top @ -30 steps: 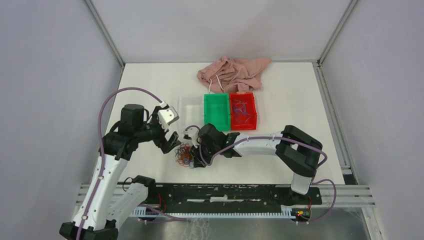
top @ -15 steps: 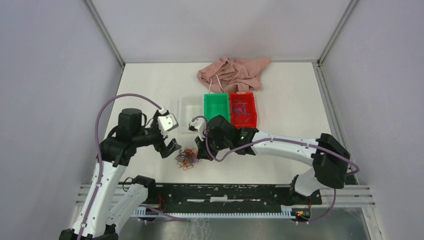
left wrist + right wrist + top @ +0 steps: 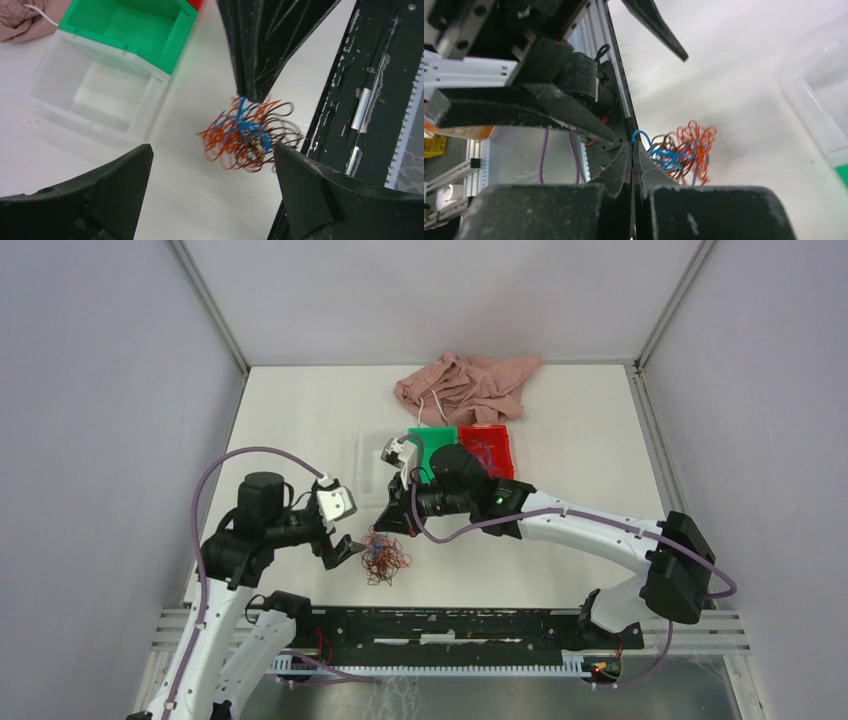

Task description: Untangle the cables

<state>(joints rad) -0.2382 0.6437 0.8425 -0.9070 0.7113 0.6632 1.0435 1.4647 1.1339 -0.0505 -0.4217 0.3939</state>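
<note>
The cables (image 3: 384, 557) are a small tangle of curly orange-red, dark brown and blue wires, hanging just above the white table near its front edge. My right gripper (image 3: 390, 524) is shut on a blue strand at the top of the tangle (image 3: 684, 150) and holds it up. In the left wrist view the tangle (image 3: 247, 134) dangles from the right fingertips (image 3: 252, 92). My left gripper (image 3: 343, 549) is open and empty, just left of the tangle, with its jaws wide apart on either side of it.
A clear tray (image 3: 372, 453), a green bin (image 3: 432, 455) and a red bin (image 3: 490, 452) with some wires in it stand side by side behind the tangle. A pink cloth (image 3: 465, 385) lies at the back. The black front rail (image 3: 470, 625) runs along the near edge.
My right gripper has risen, lifting the tangle off the table. My left gripper has moved only slightly, toward the front edge of the table.
</note>
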